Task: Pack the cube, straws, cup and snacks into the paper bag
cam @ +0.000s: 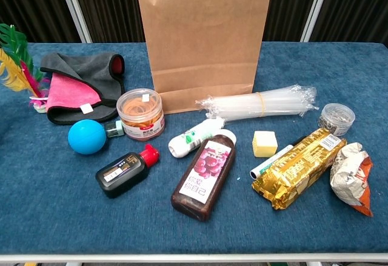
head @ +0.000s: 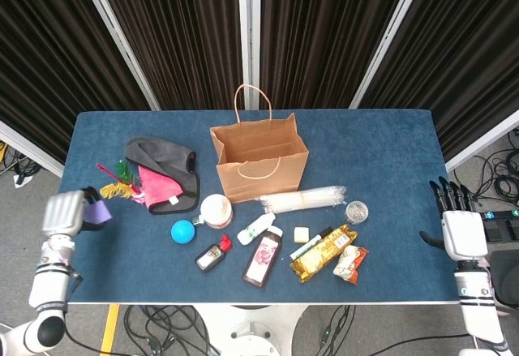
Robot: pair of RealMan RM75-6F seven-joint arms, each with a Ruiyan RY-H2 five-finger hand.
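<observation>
Purple cube (head: 98,211) is held in left hand (head: 66,213), lifted just inside the table's (head: 389,153) left edge, blurred. Right hand (head: 453,228) is seen off the right edge, fingers apart, nothing held. Bag (head: 259,156) stands open at centre; straws (head: 302,200) lie just near of it, snacks (head: 323,253) nearer-right.

The purple cube (head: 96,211) is sitting in the left hand (head: 66,212) just inside the table's left edge. The open paper bag (head: 259,159) is standing upright mid-table.

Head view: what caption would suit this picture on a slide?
Left hand holds purple cube just inside the table's left edge; paper bag stands open.
</observation>
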